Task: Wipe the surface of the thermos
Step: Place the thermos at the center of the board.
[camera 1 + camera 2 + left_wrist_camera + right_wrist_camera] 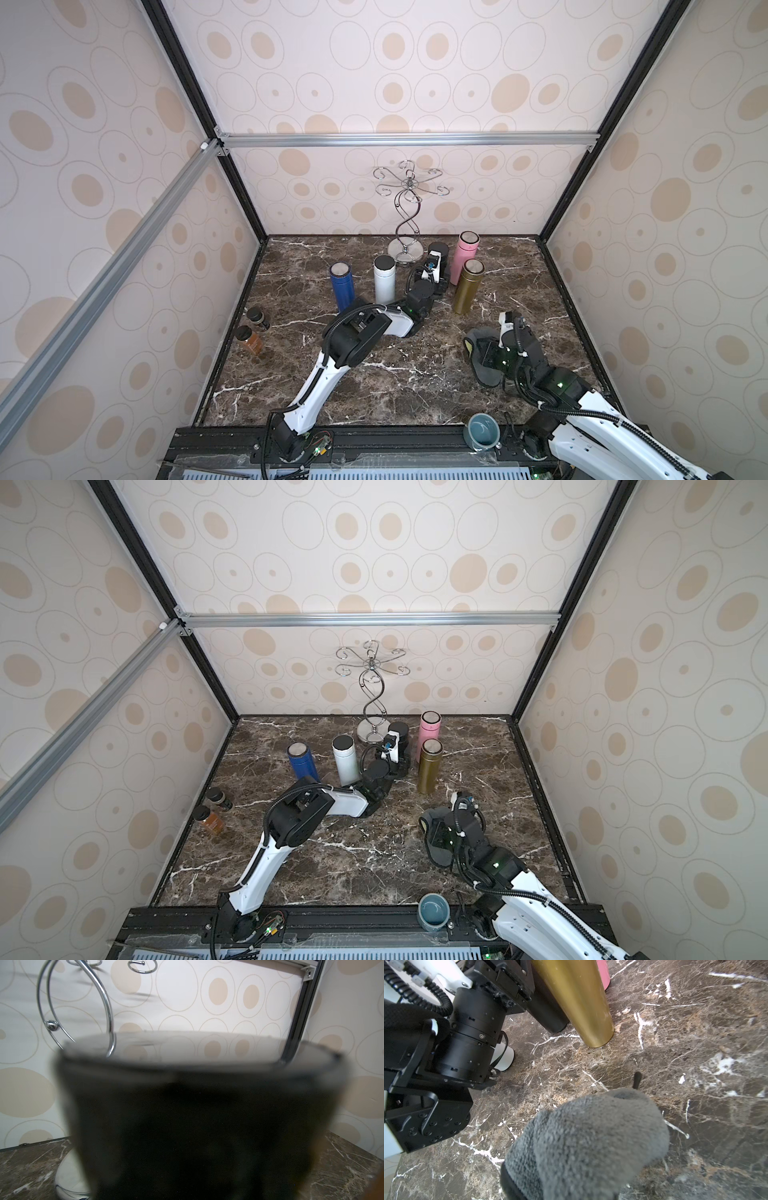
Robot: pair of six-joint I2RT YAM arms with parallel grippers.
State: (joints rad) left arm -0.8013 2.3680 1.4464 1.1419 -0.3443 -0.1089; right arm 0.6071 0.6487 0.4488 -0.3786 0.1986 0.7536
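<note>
While the left gripper clamps the black thermos at twelve o'clock, the right gripper pinches the grey cloth at four; reaching across risks toppling the gold thermos between.

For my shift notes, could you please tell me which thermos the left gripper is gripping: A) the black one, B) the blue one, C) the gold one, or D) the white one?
A: the left gripper is closed on the black thermos, which fills its wrist view.
</note>
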